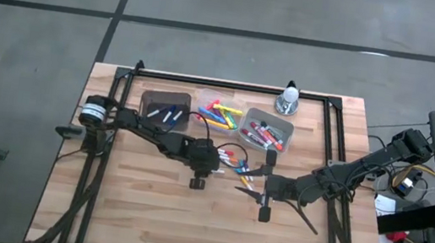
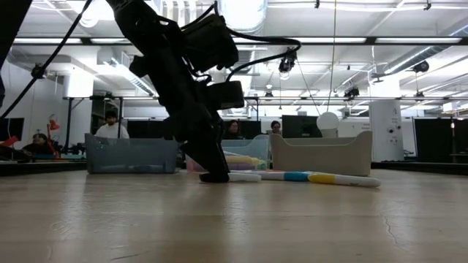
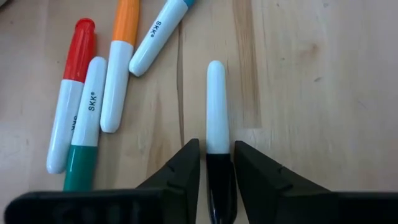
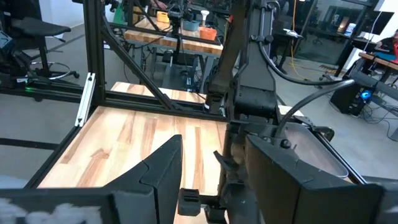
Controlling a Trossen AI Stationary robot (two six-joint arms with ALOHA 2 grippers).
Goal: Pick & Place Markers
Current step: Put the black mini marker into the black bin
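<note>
A marker with a white body and a black cap (image 3: 216, 112) lies flat on the wooden table. My left gripper (image 3: 217, 146) is open and tilted down over it, one finger on each side of the black cap end, with a thin gap on both sides. Several more markers (image 3: 93, 106) lie loose beside it, white-bodied with red, green, orange and blue ends. In the high view my left gripper (image 1: 225, 158) is at the table's middle, over the loose markers (image 1: 238, 165). My right gripper (image 1: 252, 188) hangs open above the table to the right, holding nothing.
Three small bins stand at the far side: a dark one (image 1: 166, 106) with white markers, a clear one (image 1: 219, 111) with bright markers, and a grey one (image 1: 266, 130) with red-capped ones. A white-topped metal object (image 1: 289, 100) stands behind them. Black frame rails (image 1: 231, 83) border the table.
</note>
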